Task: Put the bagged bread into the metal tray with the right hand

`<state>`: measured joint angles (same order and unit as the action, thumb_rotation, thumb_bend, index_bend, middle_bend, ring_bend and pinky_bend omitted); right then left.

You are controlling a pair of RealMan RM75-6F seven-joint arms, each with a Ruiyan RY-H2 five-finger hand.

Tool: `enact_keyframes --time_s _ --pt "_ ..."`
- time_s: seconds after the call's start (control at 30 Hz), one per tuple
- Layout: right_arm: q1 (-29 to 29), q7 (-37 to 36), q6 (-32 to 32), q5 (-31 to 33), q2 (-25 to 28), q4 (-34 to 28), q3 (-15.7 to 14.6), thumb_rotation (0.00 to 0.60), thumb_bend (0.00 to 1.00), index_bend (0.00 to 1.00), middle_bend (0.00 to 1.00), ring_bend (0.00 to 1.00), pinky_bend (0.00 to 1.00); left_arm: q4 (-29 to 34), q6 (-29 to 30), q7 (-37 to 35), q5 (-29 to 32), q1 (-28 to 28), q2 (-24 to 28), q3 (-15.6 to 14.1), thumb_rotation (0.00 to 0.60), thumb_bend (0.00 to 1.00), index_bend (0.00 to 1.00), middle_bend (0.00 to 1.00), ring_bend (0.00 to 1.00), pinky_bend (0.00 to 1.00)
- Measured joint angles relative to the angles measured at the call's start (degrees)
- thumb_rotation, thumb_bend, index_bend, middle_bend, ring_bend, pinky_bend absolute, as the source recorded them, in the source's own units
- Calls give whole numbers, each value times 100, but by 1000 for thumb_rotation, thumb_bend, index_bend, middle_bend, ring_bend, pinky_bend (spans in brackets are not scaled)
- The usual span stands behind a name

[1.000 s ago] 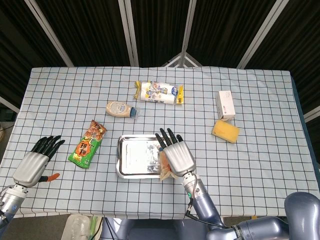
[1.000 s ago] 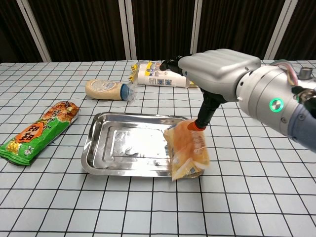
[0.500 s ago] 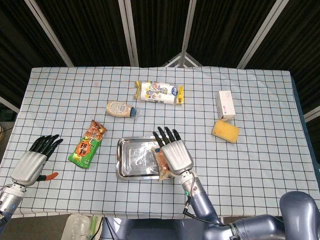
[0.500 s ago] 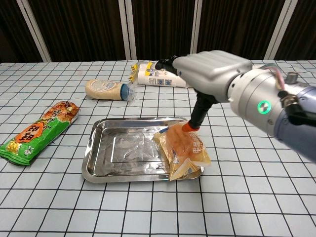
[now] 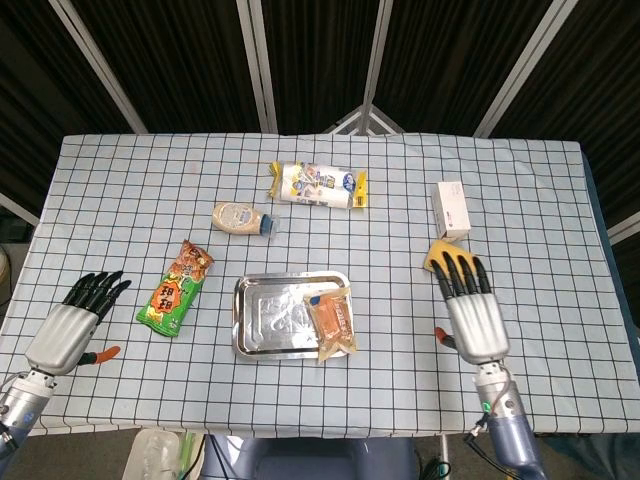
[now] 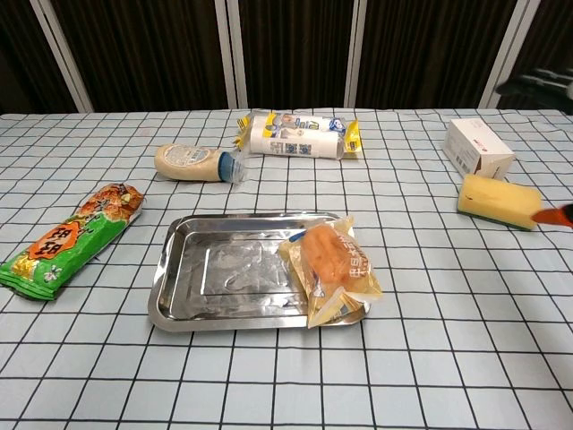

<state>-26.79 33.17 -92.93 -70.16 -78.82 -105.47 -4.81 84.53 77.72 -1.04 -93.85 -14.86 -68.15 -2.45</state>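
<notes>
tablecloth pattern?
The tablecloth is pale, white to light blue, with a dark grid of thin lines; it shows best in the head view.

My right hand (image 5: pixel 472 312) hovered over bare checkered cloth, fingers spread, well apart from the metal tray (image 5: pixel 262 312), with open room between them. The yellow sponge (image 6: pixel 498 201) lay just beyond my fingertips and the white box (image 6: pixel 477 148) behind it, blocking the far side. The bagged bread (image 6: pixel 330 271) overhung the tray's right rim.
</notes>
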Motion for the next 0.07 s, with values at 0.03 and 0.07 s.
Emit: enact_keyframes --time_s 0.03,0.07 --pt "147 -335 -51 -89 30 270 -97 600 193 0 0 0 0 1 -3 36 -7 -1 -16 -4 600 43 0 0 0 0" --pt "295 -647 -96 -179 60 553 -191 600 193 0 0 0 0 1 -5 63 -14 -3 -29 -6 600 43 0 0 0 0"
